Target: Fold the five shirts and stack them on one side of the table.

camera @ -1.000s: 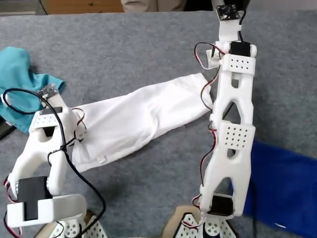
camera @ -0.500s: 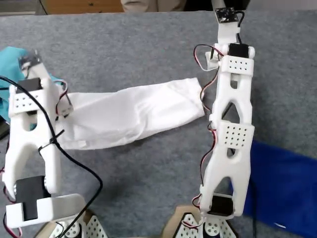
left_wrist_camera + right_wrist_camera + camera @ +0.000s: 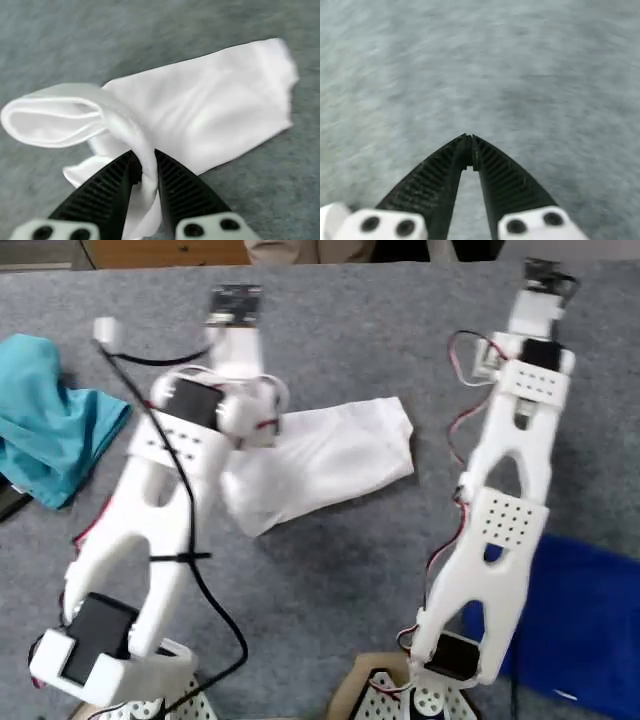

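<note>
At the left edge, teal shirt [image 3: 45, 415]: soft cloth, crumpled into an uneven heap with deep creases; its left side is cut off by the border of the high view.
Table [image 3: 350, 330]: covered in a grey, felt-like nap, matte and flat.
Left arm [image 3: 150, 520]: white moulded plastic with black motor blocks and a loose black cable; it is stretched from the near edge over the left end of the white shirt.
Left gripper [image 3: 142, 162]: black ribbed fingers, clamped on a fold of the white shirt, with cloth squeezed between both pads.
White shirt [image 3: 330, 455]: thin, smooth fabric, laid mid-table between the two arms. The gripped end is raised and curled into a rounded loop; the rest is spread flat as a rough oblong with a blunt, cornered right end.
Right arm [image 3: 510, 500]: white perforated plastic, extended toward the far edge and kept apart from the white shirt.
Right gripper [image 3: 468, 145]: black ribbed fingers pressed together tip to tip, nothing held; grey nap is seen beneath it.
Blue shirt [image 3: 580, 620]: deep blue cloth, laid fairly flat at the near right, partly covered by the right arm and cut off by the right border.
Count: three shirts are seen (one teal, one white, one blue), with two arms and two grippers.
Open room: bare grey surface is found between the teal shirt and the left arm, in front of the white shirt between the arm bases, and along the far strip of the table between the two wrists.
</note>
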Controlling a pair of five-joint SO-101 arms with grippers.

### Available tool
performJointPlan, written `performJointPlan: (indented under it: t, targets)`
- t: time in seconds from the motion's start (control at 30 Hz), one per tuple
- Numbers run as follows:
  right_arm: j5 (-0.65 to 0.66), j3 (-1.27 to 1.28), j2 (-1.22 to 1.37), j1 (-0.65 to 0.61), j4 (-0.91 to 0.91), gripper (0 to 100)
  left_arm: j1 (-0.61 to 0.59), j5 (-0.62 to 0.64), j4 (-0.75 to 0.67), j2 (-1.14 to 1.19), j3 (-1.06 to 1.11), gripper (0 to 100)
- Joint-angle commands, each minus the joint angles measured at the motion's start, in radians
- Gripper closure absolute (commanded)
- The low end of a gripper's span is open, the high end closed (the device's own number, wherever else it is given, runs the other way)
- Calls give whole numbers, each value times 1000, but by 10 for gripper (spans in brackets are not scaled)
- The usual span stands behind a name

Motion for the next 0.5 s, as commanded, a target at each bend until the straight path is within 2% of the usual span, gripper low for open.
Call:
performJointPlan:
  t: [0.0,0.2,0.37,0.47]
  targets:
    - [-40,-18,-4,71,-31,991,100,-3,-103,19,-49,981]
    - [-77,-18,-4,124,-44,991,184,-2,-209,213,-167,981]
    - [-77,-18,-4,127,-44,991,219,0,-216,444,-400,981]
    - [-74,-18,-4,128,-55,991,230,49,-183,572,-563,981]
